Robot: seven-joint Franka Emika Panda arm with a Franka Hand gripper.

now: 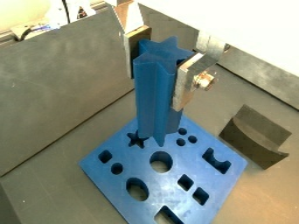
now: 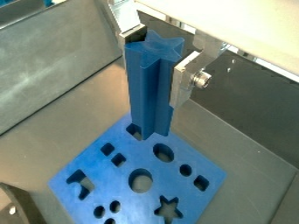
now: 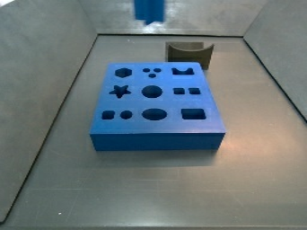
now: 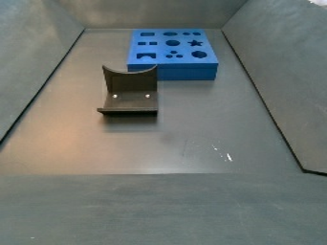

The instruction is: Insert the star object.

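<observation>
Peg (image 1: 156, 87) was clamped upright in my gripper (image 1: 155, 63), held high above the block (image 3: 159, 112), well clear of it. Pickup done; insertion not begun. Star hole (image 3: 120, 91) sat empty. Left: line up over it, match the ridges, lower in.

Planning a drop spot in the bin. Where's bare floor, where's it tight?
Bare floor: the wide stretch beyond the dark grey curved piece, away from the blue block, and the strips between block and side walls. Tight: the gap between block and curved piece. The hand, raised above the block, grips the star object.
</observation>
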